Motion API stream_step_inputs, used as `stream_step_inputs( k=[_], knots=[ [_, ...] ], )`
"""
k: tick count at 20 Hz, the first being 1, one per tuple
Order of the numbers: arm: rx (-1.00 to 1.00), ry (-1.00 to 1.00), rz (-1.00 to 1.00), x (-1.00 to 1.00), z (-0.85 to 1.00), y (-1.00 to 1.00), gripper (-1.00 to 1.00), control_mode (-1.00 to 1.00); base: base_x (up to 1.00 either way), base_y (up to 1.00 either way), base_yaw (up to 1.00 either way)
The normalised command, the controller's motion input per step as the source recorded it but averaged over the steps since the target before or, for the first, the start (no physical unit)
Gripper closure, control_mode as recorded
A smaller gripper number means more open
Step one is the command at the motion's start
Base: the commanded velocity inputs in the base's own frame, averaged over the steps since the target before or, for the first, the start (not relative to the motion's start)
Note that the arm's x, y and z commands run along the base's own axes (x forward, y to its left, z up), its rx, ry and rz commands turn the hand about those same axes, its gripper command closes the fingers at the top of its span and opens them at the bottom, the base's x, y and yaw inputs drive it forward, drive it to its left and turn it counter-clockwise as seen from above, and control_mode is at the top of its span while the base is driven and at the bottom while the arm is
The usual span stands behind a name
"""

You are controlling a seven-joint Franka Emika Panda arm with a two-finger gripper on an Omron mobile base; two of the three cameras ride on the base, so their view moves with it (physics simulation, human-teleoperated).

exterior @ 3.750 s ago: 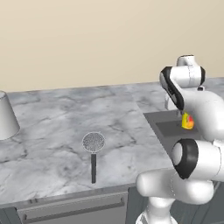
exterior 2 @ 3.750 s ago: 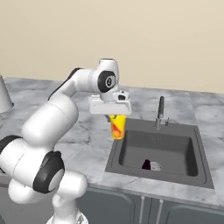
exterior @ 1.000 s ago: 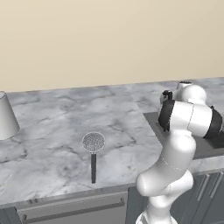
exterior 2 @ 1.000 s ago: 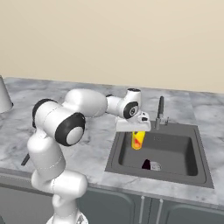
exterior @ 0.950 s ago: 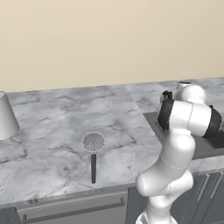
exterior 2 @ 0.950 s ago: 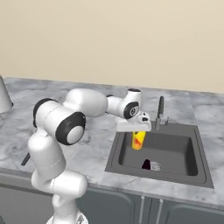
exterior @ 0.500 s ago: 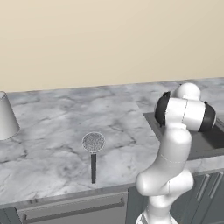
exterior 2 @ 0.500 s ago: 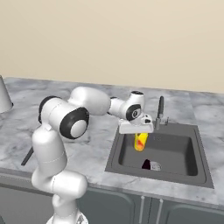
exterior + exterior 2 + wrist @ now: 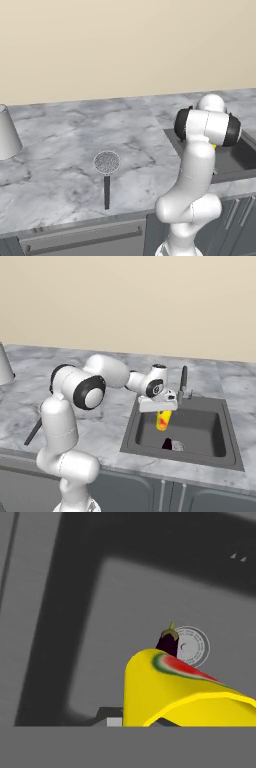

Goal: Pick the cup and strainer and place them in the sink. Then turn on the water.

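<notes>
My hand (image 9: 163, 415) is clamped on the small bright yellow cup (image 9: 163, 420), held above the dark grey square sink (image 9: 200, 452); the grey mesh strainer (image 9: 106, 164) is on the marble table (image 9: 60, 150), well left of the sink.

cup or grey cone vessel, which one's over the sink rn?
The yellow cup, held in the shut gripper above the sink basin. The pale grey cone vessel stands on the counter, far left.

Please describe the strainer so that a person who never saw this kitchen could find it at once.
Start at the grey-white marble countertop to the left of the sink. Near its front edge lies the strainer: a round grey mesh head on a thin, straight dark handle pointing toward the front edge. The pale grey cone-shaped vessel farther left is taller, solid, and has no handle.
</notes>
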Motion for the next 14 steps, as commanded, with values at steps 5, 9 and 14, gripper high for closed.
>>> stream_step_inputs(
  k=[5, 9, 14],
  knots=[
    [0.0, 0.0, 0.02, 0.09, -0.15, -0.07, 1.0, -1.0, 0.0, 0.0, 0.0],
    [0.0, 0.0, 0.01, 0.12, -0.21, -0.04, 1.0, -1.0, 0.0, 0.0, 0.0],
    [0.0, 0.0, 0.01, 0.12, -0.24, -0.03, 1.0, -1.0, 0.0, 0.0, 0.0]
  ],
)
